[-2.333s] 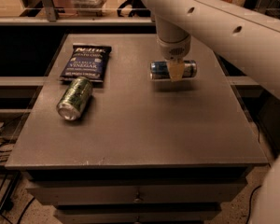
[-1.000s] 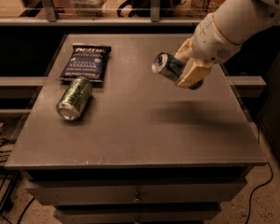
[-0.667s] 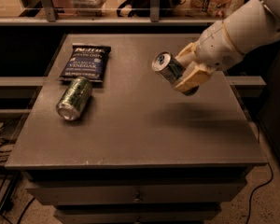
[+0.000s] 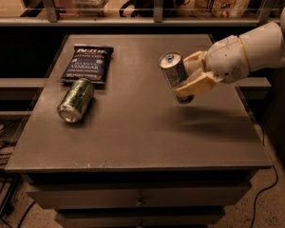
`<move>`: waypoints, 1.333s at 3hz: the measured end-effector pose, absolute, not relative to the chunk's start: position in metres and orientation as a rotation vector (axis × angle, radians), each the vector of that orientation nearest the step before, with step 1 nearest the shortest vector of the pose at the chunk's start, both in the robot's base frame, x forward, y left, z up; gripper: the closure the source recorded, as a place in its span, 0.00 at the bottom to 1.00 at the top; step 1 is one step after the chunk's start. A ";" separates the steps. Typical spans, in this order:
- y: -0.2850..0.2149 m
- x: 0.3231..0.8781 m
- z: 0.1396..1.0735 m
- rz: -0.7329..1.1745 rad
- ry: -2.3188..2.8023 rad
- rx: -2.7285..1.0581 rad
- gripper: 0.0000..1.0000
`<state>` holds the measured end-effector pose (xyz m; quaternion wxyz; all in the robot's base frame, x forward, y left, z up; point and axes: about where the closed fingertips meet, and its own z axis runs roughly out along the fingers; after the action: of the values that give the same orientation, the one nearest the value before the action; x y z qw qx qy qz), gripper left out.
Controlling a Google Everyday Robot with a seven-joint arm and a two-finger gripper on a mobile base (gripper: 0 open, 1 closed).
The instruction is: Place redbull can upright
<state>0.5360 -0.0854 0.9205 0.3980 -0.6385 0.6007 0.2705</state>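
The redbull can (image 4: 173, 71) is slim and silver-and-blue with a silver top. It hangs in the air above the right half of the grey table (image 4: 137, 122), nearly upright, its top tilted slightly to the left. My gripper (image 4: 190, 77) reaches in from the right and is shut on the can's middle and lower part, one cream finger (image 4: 197, 85) across its front. The can's shadow falls on the table below it.
A fatter green-and-silver can (image 4: 76, 99) lies on its side on the left of the table. A dark blue chip bag (image 4: 87, 62) lies flat just behind it. A shelf rail with boxes runs along the back. The table's right edge is under my arm.
The can was already held in my gripper; it has been lifted and turned from steeply tilted to nearly upright. My arm has swung to the right.
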 end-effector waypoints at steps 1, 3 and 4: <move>-0.086 0.535 0.920 0.761 1.487 -1.529 1.00; -0.082 0.536 0.909 0.782 1.502 -1.355 1.00; -0.081 0.539 0.897 0.775 1.543 -1.264 0.82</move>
<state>0.5393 -0.0805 0.8970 0.4800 -0.5182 0.6326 0.3176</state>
